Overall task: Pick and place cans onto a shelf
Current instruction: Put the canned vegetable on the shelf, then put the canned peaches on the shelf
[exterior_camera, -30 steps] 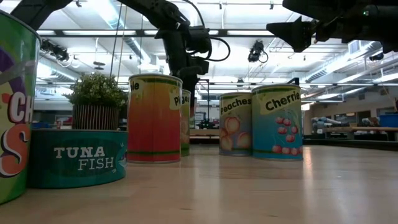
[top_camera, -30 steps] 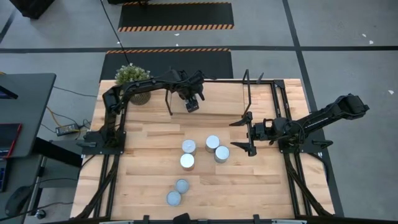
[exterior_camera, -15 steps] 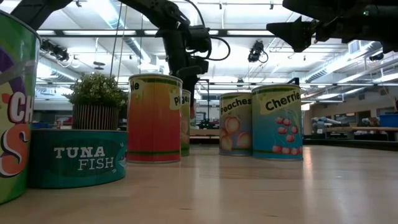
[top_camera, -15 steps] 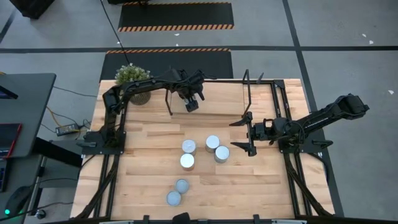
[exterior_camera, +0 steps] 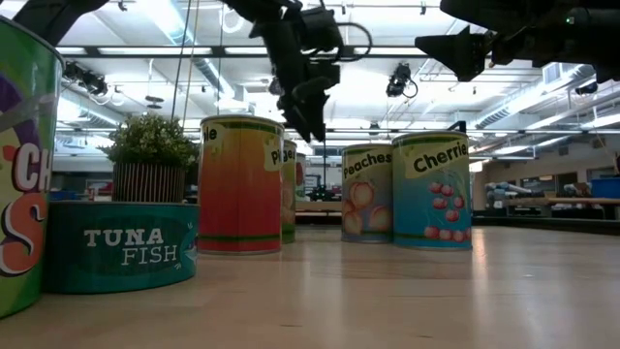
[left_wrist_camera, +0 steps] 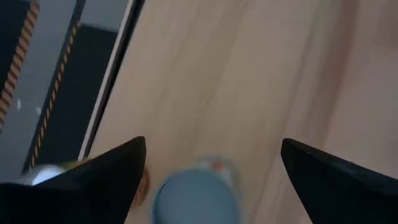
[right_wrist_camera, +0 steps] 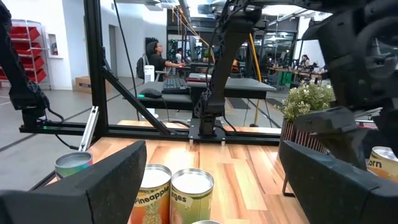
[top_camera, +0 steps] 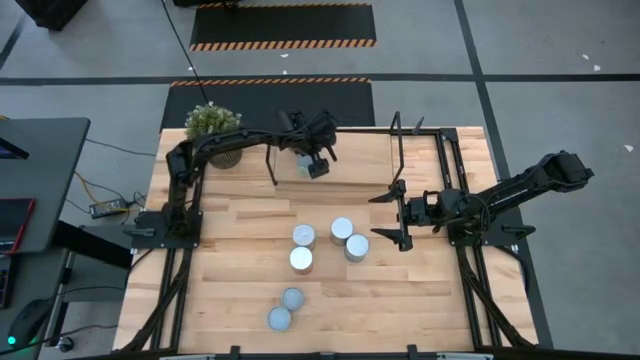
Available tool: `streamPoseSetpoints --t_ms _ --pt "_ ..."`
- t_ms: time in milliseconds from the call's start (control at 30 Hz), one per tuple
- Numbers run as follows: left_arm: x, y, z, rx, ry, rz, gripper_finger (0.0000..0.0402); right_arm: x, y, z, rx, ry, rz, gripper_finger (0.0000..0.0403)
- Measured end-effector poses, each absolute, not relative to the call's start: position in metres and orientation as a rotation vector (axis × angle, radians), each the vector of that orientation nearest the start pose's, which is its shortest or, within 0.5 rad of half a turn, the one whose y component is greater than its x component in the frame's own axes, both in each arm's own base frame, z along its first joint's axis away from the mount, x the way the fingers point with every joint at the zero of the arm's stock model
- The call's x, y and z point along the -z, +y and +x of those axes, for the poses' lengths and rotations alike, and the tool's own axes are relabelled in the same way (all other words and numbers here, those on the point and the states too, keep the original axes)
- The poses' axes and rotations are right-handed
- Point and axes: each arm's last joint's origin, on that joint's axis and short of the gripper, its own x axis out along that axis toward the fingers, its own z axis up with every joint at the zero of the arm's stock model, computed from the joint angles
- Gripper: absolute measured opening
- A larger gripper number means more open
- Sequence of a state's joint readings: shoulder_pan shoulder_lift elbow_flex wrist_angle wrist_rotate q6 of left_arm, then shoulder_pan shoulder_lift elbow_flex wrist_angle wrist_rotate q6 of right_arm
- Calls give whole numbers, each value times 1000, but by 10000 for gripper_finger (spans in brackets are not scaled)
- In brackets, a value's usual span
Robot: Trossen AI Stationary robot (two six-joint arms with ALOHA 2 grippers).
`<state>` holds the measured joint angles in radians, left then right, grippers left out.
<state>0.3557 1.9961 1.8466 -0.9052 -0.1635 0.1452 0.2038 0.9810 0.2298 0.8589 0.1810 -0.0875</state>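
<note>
Far side of counter (top_camera: 230, 300): shelf (top_camera: 360, 160), a light wood plank framed by thin black rods, with two cans (top_camera: 305, 166) standing on it
One can on shelf: upright, long axis vertical, round silvery top facing up; seen between the spread fingers (left_wrist_camera: 106, 174) in the left wrist view
Left gripper (top_camera: 320, 165): raised just above and beside that can, fingers released and apart, holding nothing
Cans on counter (top_camera: 342, 231): six, all upright, shiny round tops up; four grouped mid-counter, two nearer the front edge
Labels: Cherries can (exterior_camera: 432, 190) blue with red fruit; Peaches can (exterior_camera: 367, 192); flat teal tuna tin (exterior_camera: 121, 245)
Right gripper (top_camera: 392, 214): right of the middle group, fingers spread wide, empty
Plant (top_camera: 215, 128): far left corner
</note>
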Motion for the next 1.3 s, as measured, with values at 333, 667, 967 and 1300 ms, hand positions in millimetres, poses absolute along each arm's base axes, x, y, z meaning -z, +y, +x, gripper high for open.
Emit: streamPoseSetpoints --t_ms 333,667,967,1300 --pt "-253 129 408 -714 1093 237 378 -210 33 186 -19 -111 -53 376" --pt "-246 125 393 -813 1218 165 378 -211 33 186 -19 -116 -52 376" --pt "-245 124 383 -876 1306 208 378 -211 33 186 -19 -116 -51 376" --pt "-256 108 377 -727 1377 149 378 -210 33 186 -19 -108 -50 376"
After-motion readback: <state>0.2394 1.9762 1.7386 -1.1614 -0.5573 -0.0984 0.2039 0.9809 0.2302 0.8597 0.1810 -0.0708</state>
